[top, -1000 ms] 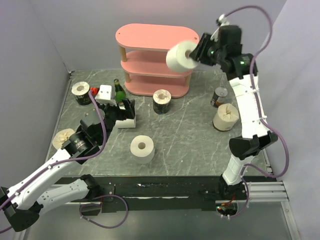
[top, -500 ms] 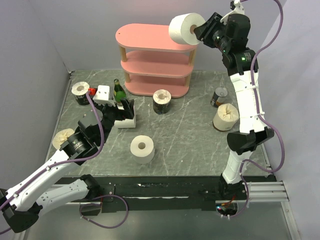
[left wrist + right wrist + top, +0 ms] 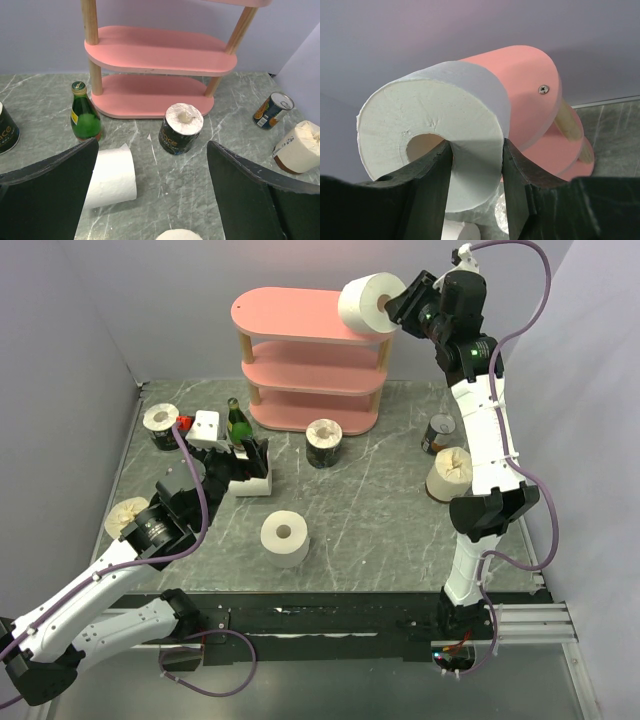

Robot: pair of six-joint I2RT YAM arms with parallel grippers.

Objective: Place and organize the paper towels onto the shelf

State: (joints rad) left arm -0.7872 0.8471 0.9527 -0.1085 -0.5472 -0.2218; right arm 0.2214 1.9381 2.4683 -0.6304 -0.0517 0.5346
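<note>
The white roll (image 3: 366, 302) is held clamped by its wall in the right gripper (image 3: 396, 308), its axis horizontal, at the right end of the top board of the shelf (image 3: 290, 316).

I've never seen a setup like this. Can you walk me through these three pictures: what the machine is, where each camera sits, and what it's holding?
These are two robot arms bolted at the near edge of a table. One picture looks down from above and behind; the other two come from a camera on each wrist. The right pincer grips a white paper towel roll near the top board of the pink shelf. The left pincer is open. On the table are more rolls, a green glass bottle and a can.
</note>
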